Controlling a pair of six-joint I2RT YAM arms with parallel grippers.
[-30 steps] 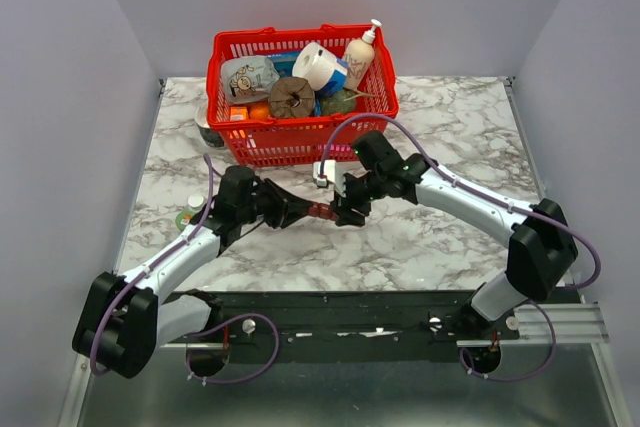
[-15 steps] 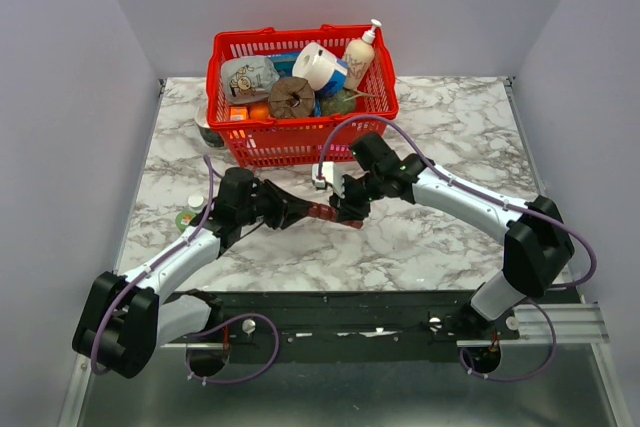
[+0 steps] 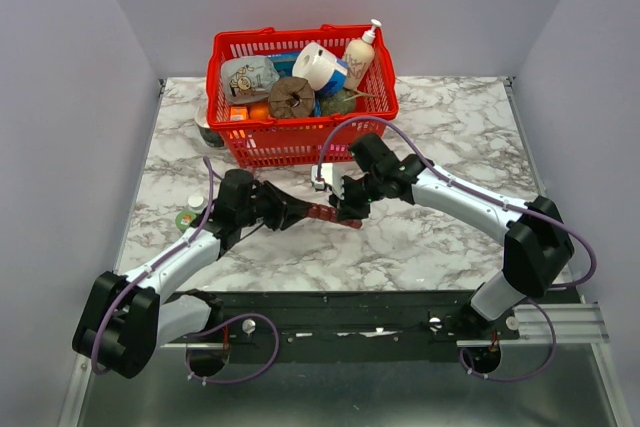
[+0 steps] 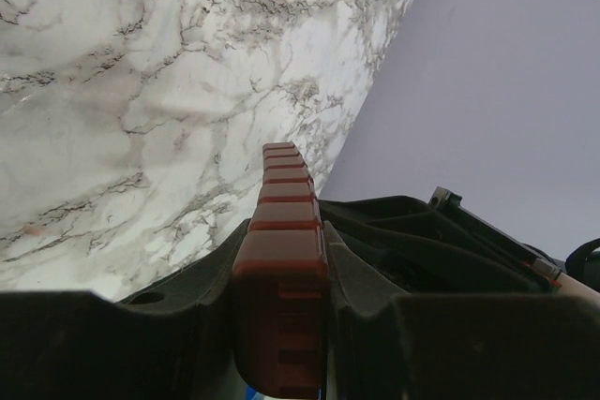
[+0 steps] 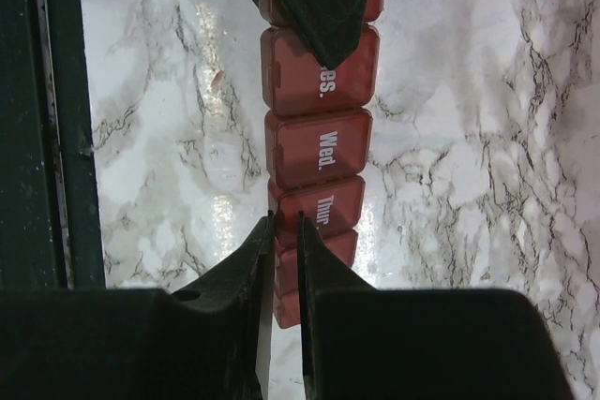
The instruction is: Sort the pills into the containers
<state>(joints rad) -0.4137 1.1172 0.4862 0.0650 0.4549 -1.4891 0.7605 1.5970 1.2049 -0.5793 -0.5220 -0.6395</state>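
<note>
No pills are going in yet (visible lids (image 5: 319, 152) are sitting shut): left gripper (image 3: 298, 213) is clamping the pill organizer (image 4: 281, 259) above the table (image 3: 450, 127), right gripper (image 5: 282, 231) hovering nearly closed at its lids.

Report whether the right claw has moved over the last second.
No. Against the red basket, the right claw has stayed about where it was along the pill organizer.

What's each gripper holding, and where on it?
Left gripper clamps the organizer by one end. Right gripper, nearly shut at the Thur lid: hold can't be told.
</note>
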